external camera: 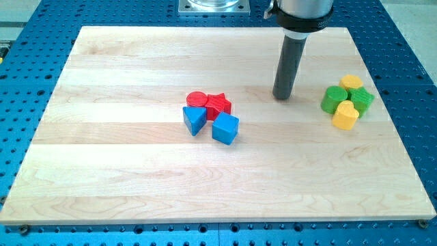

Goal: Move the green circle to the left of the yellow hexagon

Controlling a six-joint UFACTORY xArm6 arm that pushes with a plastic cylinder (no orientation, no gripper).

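Observation:
The green circle [334,100] sits at the view's right on the wooden board [123,157]. It touches a cluster: the yellow hexagon [351,83] just above and right of it, a green star-like block [361,100] to its right, and a yellow heart-like block [345,115] below it. My tip [283,97] is on the board to the left of this cluster, apart from the green circle by a clear gap.
Near the board's middle lie a red circle [196,100], a red star [218,104], a blue triangular block [194,120] and a blue cube [225,128], all touching. A blue perforated table [41,41] surrounds the board.

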